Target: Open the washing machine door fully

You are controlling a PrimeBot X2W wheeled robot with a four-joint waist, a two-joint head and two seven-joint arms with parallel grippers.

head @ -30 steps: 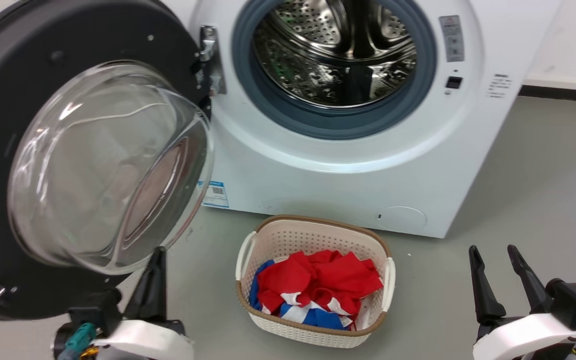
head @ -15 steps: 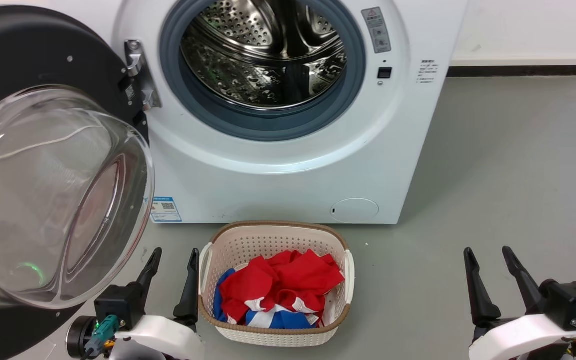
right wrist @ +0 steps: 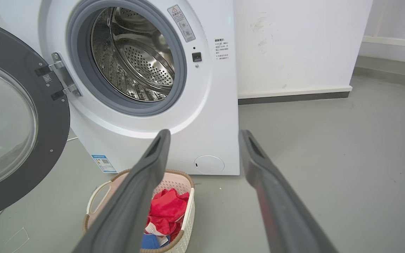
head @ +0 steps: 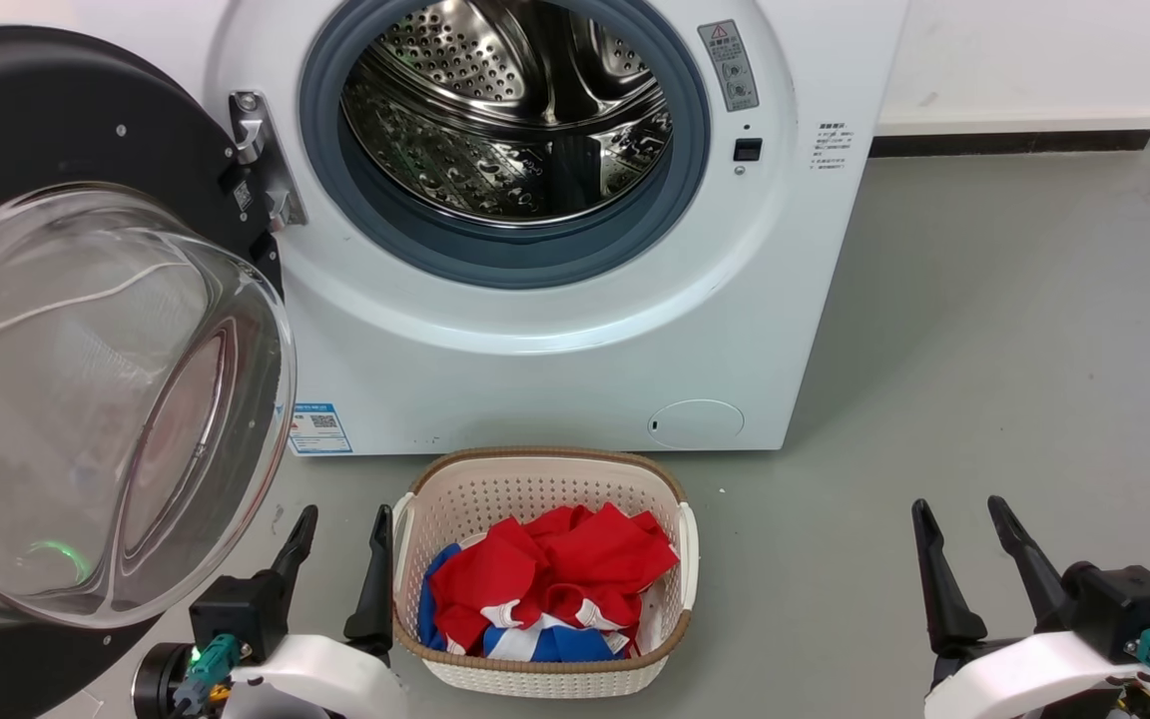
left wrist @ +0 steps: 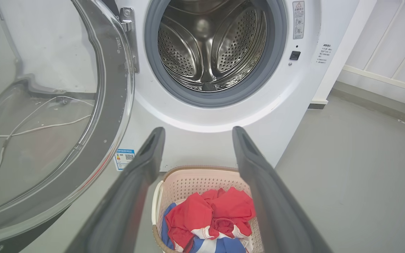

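Looking down from the head, where does the large round washing machine door with the glossy black rim and clear bulging glass bowl [head: 86, 379] stand?

— Swung wide out to the left of the big white front-loading washing machine [head: 555, 359], hanging from the metal hinge [head: 261, 160] beside the opening. Its inner face and glass bowl are turned towards the robot.

— And the opening itself?

— Uncovered. The grey-blue rubber gasket [head: 535, 260] rings the perforated steel drum [head: 505, 120], and I can see straight into it from all three views.

— What are the tools doing?

— The left tool [head: 345, 514] sits low at the left, its two long dark fingers spread and nothing between them. It is near the door's lower rim; in the left wrist view the fingers [left wrist: 146, 165] stand clear of the door. The right tool [head: 959, 504] is low at the right, well apart from the machine, fingers likewise parted and empty.

— Anything on the grey floor [head: 984, 350]?

— A cream perforated laundry basket with a brown rim [head: 545, 457], just in front of the machine, holding crumpled red, blue and white clothes [head: 555, 579]. The left tool is just beside its left handle.
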